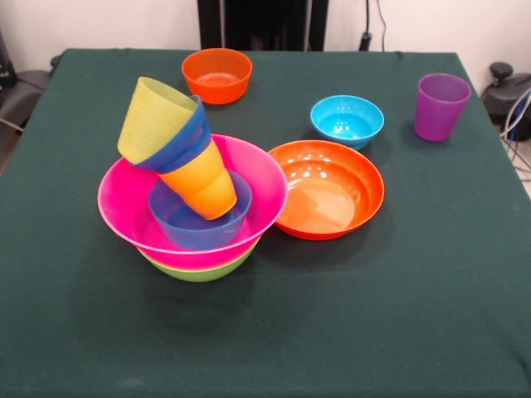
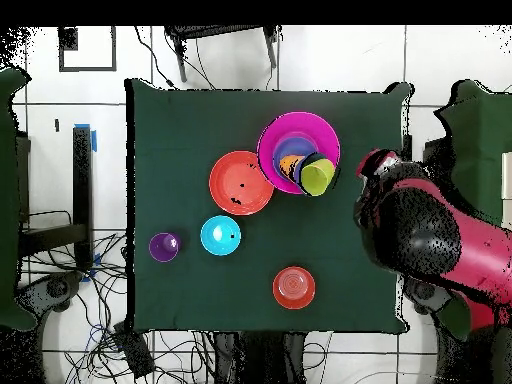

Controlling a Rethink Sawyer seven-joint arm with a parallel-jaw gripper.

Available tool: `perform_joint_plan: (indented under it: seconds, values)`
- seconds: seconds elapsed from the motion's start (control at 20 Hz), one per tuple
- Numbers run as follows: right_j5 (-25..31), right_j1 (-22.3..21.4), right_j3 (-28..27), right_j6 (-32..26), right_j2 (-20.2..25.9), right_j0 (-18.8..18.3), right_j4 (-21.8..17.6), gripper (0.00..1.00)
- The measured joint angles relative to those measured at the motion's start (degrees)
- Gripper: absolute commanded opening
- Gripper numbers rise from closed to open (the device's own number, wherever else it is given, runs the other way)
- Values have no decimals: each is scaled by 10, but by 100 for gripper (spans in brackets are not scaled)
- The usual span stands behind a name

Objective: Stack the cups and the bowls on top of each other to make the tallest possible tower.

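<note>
The tower stands left of centre: a lime green bowl [image 1: 199, 269] under a big pink bowl [image 1: 124, 203], which holds a small blue bowl [image 1: 187, 228]. An orange cup [image 1: 203, 182] leans in it, with a dark blue cup [image 1: 184, 139] and a yellow cup [image 1: 153, 116] tilted over it to the left. Loose on the cloth are a shallow orange bowl [image 1: 328, 191], a cyan bowl [image 1: 347, 118], a small orange bowl [image 1: 217, 75] and a purple cup [image 1: 440, 104]. Only the overhead view shows the red and black arm [image 2: 410, 230], beside the tower [image 2: 298, 150]. Its gripper is hidden under it.
A dark green cloth [image 1: 373, 332] covers the table. In the overhead view, cables and furniture lie on the floor around the table. The arm's bulk hangs over the table's right edge there.
</note>
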Motion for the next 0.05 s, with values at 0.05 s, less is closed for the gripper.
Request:
perform_joint_plan:
  seconds: [0.05]
  values:
    - [-1, 2, 0, 0, 0, 1, -3, 100]
